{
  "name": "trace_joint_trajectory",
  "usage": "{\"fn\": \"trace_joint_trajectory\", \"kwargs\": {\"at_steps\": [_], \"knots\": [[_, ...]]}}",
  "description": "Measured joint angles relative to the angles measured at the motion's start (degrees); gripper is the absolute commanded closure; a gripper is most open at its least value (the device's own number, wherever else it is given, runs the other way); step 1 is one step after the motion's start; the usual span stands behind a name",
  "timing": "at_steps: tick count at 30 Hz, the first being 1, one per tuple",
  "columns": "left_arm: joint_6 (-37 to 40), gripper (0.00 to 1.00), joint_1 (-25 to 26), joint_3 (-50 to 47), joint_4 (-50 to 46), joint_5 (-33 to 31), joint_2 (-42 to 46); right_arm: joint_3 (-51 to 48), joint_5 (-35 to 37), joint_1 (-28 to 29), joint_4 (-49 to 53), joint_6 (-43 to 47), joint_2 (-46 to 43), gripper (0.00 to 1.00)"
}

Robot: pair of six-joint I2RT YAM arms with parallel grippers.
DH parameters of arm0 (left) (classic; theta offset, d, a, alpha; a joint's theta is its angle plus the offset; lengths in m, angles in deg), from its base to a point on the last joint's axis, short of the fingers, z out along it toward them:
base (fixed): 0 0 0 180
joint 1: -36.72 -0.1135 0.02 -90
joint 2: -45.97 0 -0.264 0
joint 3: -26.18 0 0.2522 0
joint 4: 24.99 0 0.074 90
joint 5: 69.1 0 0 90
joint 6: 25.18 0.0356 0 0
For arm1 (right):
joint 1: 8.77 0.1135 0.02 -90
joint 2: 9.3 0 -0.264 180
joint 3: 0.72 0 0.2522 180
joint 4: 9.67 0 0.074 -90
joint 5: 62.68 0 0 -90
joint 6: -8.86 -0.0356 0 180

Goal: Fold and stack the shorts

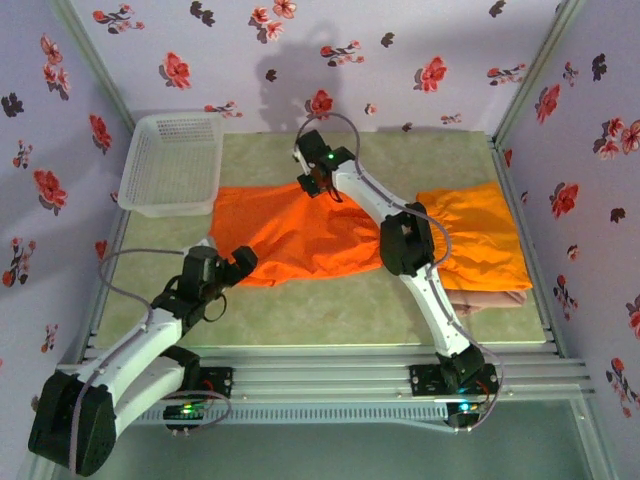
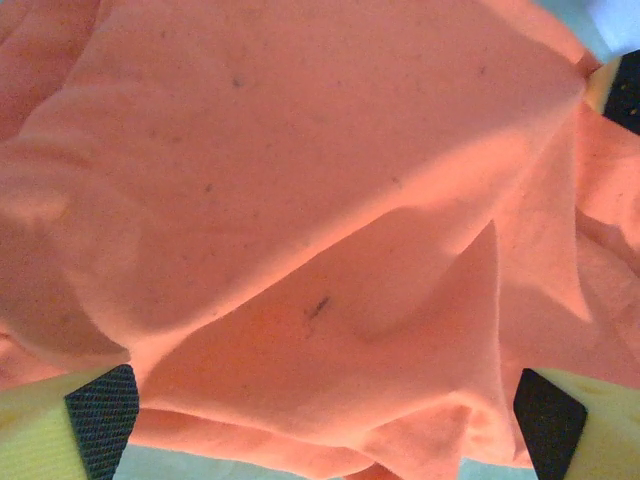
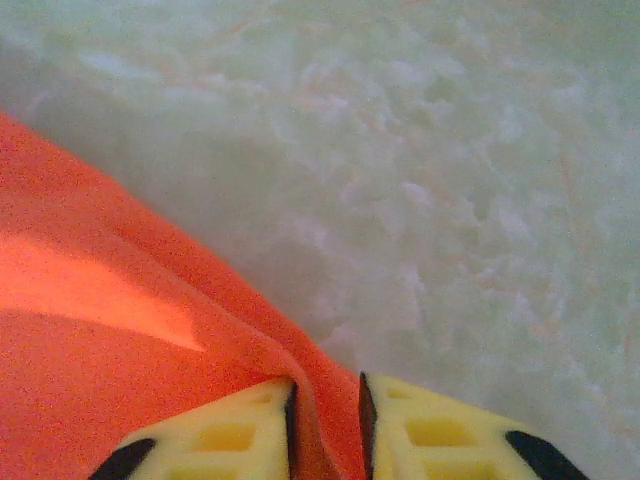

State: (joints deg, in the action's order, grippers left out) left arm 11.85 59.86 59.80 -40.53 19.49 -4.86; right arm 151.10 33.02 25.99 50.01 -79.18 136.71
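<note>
Status: spread orange shorts (image 1: 300,235) are lying flat mid-table, between the white basket (image 1: 170,160) and the stack at right, where folded orange shorts (image 1: 480,235) are sitting on the pink-beige shorts (image 1: 495,298).

At the far edge the right gripper (image 3: 325,400) is pinching, jaws nearly closed with a fold of orange cloth running between them. At the near-left corner the left gripper (image 2: 325,418) is hanging wide open, pads (image 2: 100,425) either side of a bunched corner. It's probably gripping nothing; the view is too close to say whether it's touching.

Fabric is looking thin, light and limp, creasing and draping. It's likely going to sag and slide unless both ends are being held, so I'd be grabbing at edge corners, not mid-panel.

Overhead view is giving layout and the stack. Wrist views are giving actual jaw state, which the overhead is leaving hard to read.
</note>
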Motion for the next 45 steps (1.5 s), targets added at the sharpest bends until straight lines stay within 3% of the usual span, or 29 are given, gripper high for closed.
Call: {"fn": "trace_joint_trajectory", "kwargs": {"at_steps": [1,5,10,14,21,25,33,45], "knots": [[0.37,0.0,-0.15,0.66,-0.22,0.07,0.02,0.46,-0.09,-0.2,0.0,-0.76,0.57,0.53],[1.84,0.01,-1.09,4.44,-1.07,0.37,0.44,2.6,-0.04,-1.01,0.76,-1.29,2.34,0.32],[3.89,0.01,-2.73,9.79,-1.51,0.61,0.66,2.29,-1.68,-1.42,2.56,-3.32,0.87,0.21],[4.24,0.01,-3.61,11.43,0.0,1.57,-1.36,-9.88,-4.7,-1.68,0.15,-5.51,-9.16,0.12],[4.26,0.01,-3.69,11.63,7.02,5.25,-13.62,-36.72,-10.99,-2.49,-11.39,-11.72,-34.29,0.05],[4.63,0.01,-3.76,11.37,11.78,6.27,-19.67,-48.87,-14.21,-3.13,-17.77,-15.89,-41.24,0.03],[6.27,0.01,-4.9,9.11,20.06,6.6,-28.98,-66.03,-16.61,-3.65,-21.68,-21.86,-41.97,0.03],[7.45,0.01,-8.74,5.73,27.41,6.43,-32.81,-74.51,-18.14,-5.46,-25.97,-26.29,-41.99,0.03]]}}
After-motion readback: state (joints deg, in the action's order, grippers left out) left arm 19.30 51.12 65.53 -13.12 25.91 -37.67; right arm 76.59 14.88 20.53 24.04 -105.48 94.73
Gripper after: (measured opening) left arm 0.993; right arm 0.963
